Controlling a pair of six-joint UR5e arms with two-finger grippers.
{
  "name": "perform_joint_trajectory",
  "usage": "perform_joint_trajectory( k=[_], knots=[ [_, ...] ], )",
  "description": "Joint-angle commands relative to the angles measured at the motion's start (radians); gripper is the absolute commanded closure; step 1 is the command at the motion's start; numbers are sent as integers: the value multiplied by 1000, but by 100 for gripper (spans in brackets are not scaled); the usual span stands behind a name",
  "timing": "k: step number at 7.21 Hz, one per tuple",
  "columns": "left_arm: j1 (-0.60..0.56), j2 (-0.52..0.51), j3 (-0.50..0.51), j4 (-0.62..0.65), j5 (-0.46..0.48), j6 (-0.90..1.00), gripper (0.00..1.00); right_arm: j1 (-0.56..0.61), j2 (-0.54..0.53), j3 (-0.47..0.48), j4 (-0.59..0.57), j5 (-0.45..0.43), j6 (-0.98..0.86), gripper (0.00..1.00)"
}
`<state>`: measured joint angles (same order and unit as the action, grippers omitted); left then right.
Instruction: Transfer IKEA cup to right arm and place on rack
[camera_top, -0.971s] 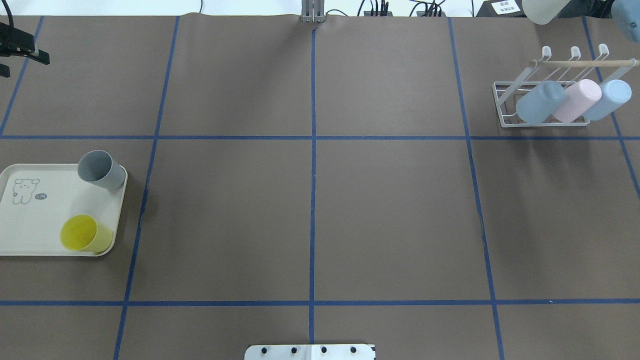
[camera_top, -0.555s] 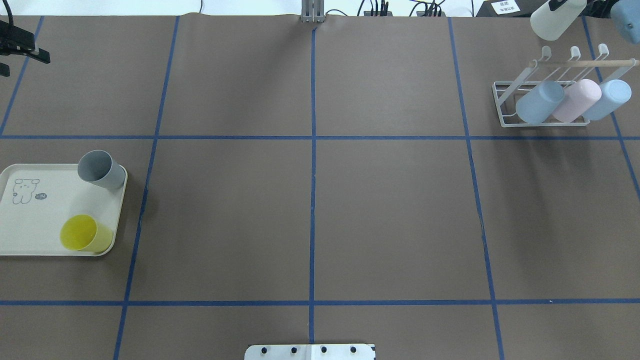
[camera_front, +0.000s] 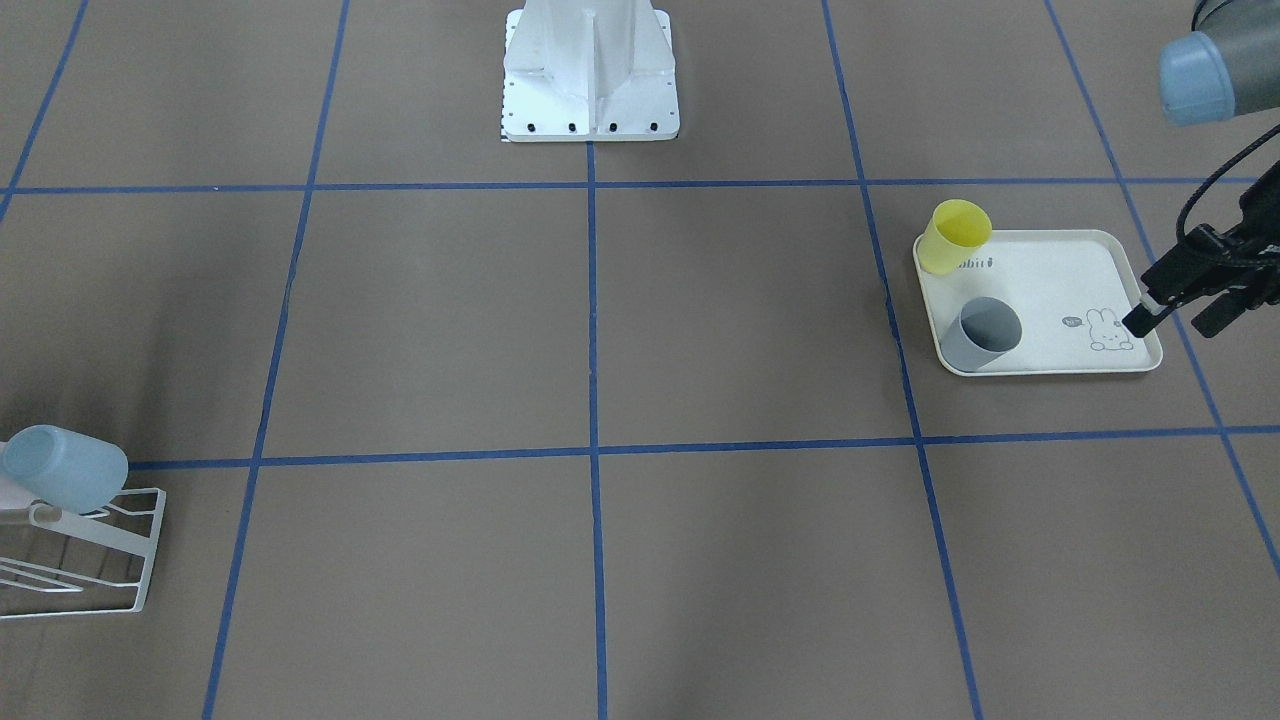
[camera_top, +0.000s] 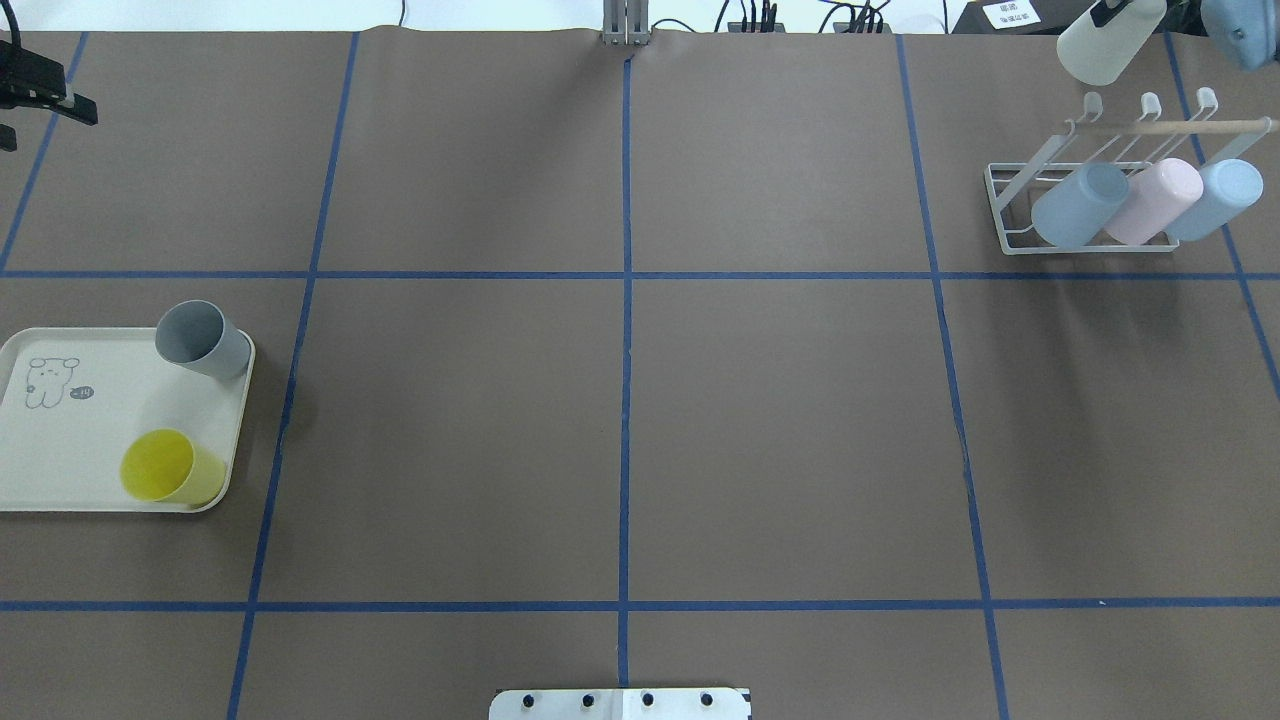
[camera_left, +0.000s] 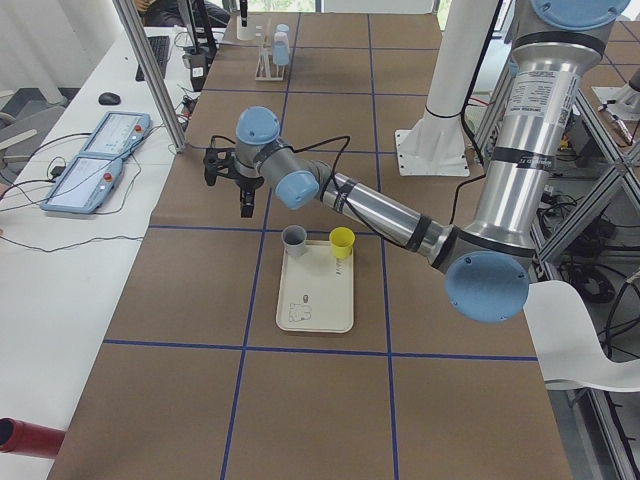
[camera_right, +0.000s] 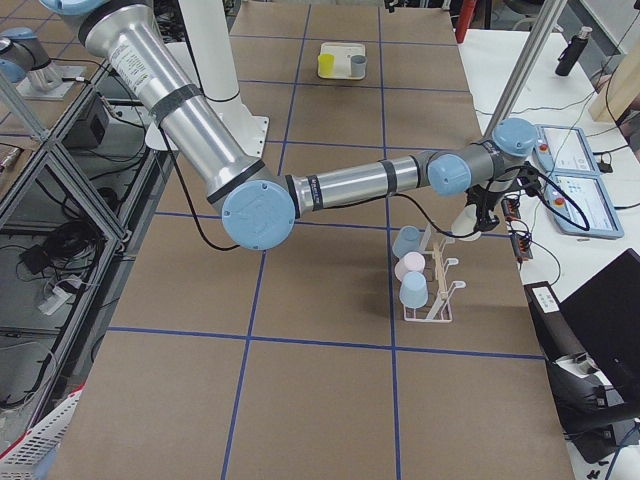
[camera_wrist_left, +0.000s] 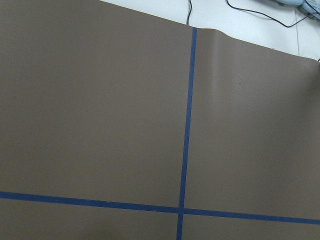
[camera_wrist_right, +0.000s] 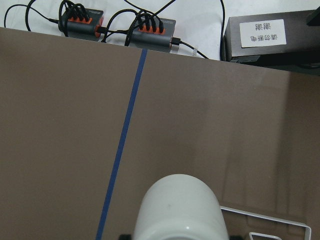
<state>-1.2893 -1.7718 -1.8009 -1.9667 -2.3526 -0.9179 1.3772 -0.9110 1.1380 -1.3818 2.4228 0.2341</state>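
Observation:
A white IKEA cup (camera_top: 1100, 48) hangs tilted in the air at the table's far right corner, with my right gripper (camera_top: 1114, 12) shut on its upper end. The cup is just beyond the white wire rack (camera_top: 1008, 208), close to its left prong. In the right wrist view the cup's closed base (camera_wrist_right: 180, 210) fills the bottom centre, and a corner of the rack (camera_wrist_right: 265, 224) shows beside it. Three cups lean on the rack: blue-grey (camera_top: 1080, 205), pink (camera_top: 1155, 200) and light blue (camera_top: 1215, 198). My left gripper (camera_front: 1175, 318) stands open and empty above the bare table past the tray's far side.
A cream rabbit-print tray (camera_top: 60, 450) at the left holds a grey cup (camera_top: 200, 340) and a yellow cup (camera_top: 165, 470), both upright. Power strips and cables (camera_wrist_right: 115, 22) lie past the table's far edge. Blue tape lines grid the brown table.
My right gripper has brought the white cup down and toward the near side, closer to the rack's left prong. The left gripper has hardly moved.

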Motion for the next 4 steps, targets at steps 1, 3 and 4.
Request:
perform_joint_trajectory(
  k=[1,3,4],
  knots=[
    [1,-1,-2,0,0,-1,0,-13,-6,-4,-2,-1,-10,74],
    [1,-2,-2,0,0,-4,0,-13,-17,-4,-2,-1,-24,74],
    [1,-2,0,0,0,-6,0,-13,-26,-1,-2,1,-25,74]
  ],
)
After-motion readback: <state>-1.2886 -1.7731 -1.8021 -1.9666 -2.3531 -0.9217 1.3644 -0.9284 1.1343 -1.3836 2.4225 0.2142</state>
